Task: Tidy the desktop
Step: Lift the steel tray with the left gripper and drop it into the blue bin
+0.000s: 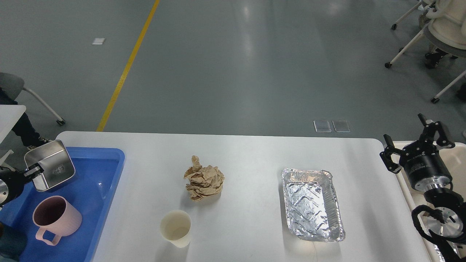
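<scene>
One broad white bench (pixel 255 153) fills the lower half of the head view, its far edge meeting the grey floor (pixel 233 65). Three loose things sit on it, well apart: a crumpled ball of brown paper (pixel 204 179) near the middle, a cream paper cup (pixel 176 228) standing upright nearer the front edge, and an empty foil tray (pixel 312 203) off to the right. At the bench's left end lies a blue tray (pixel 98 203), with a pink mug (pixel 55 218) standing in it, handle toward the front. Above that tray's far corner the left gripper (pixel 35 170) has its fingers clenched on the rim of a steel square container (pixel 51 164), which is tilted. To the right, past the bench edge, the right gripper (pixel 418 143) hangs with fingers spread wide apart over a cream bin (pixel 402 145). White wheeled chairs (pixel 437 32) stand far back on the right.
</scene>
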Available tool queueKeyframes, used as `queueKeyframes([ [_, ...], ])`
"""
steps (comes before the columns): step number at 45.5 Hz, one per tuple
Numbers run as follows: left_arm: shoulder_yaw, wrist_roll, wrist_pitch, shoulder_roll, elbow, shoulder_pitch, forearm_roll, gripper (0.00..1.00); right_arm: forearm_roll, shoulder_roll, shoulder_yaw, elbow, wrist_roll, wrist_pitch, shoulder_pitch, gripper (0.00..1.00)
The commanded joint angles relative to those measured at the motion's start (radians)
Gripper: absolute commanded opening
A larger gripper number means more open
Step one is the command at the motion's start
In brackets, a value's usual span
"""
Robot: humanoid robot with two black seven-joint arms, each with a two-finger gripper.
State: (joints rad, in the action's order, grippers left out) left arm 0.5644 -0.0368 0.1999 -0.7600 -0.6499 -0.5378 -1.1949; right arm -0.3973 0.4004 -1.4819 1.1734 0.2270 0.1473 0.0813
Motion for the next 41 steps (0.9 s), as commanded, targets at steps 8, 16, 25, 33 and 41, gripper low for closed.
queueKeyframes([
  [8,-0.001,-0.005,-0.004,0.034,0.004,0.001,-0.002,0.97,0.000,0.000,0.000,0.000,0.000,0.000,-0.001,1.00],
  [16,-0.005,-0.006,-0.004,0.045,0.006,0.001,-0.003,0.97,0.000,0.000,0.000,0.000,0.000,0.000,-0.001,1.00],
  [25,-0.006,-0.006,-0.005,0.044,0.006,0.001,-0.003,0.97,0.000,0.000,0.000,0.000,0.000,0.000,-0.001,1.00],
  [33,-0.005,-0.008,0.003,0.042,0.006,-0.010,0.005,0.97,0.000,0.000,-0.001,0.000,0.000,0.000,-0.001,1.00],
  [41,0.055,0.005,0.045,0.005,0.003,-0.047,0.125,0.97,0.000,0.000,-0.001,0.000,0.000,0.000,-0.001,1.00],
])
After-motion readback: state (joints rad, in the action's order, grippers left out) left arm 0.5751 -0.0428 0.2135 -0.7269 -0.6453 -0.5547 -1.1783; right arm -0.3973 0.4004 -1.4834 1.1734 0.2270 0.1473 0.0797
